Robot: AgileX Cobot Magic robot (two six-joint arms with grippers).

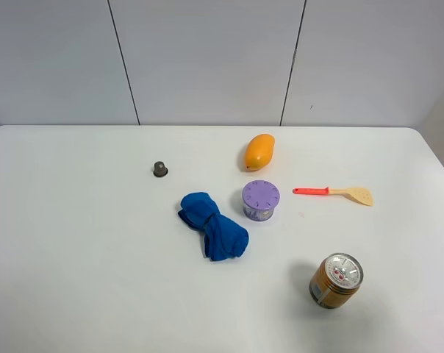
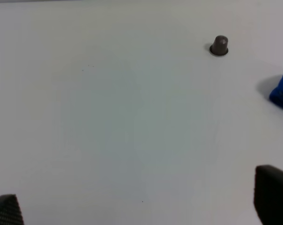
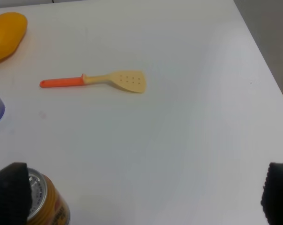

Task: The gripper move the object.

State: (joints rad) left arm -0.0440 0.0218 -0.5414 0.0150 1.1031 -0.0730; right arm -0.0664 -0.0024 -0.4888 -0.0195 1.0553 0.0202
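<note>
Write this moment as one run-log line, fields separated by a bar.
phase: before approach | left gripper: open, nothing held | right gripper: open, nothing held | purple-lidded container: untouched on table

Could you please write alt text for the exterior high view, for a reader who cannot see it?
A white table holds a purple-lidded container at centre, with a crumpled blue cloth to its left. Around them lie an orange mango, a small spatula, a gold can and a tiny grey cap; no arms show.

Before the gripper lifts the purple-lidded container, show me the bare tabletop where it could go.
Bare tabletop runs left of the small grey cap and below the crumpled blue cloth, toward the gold can. Crowded at centre: the lilac-lidded round container sits among cloth, orange mango and red-handled spatula.
</note>
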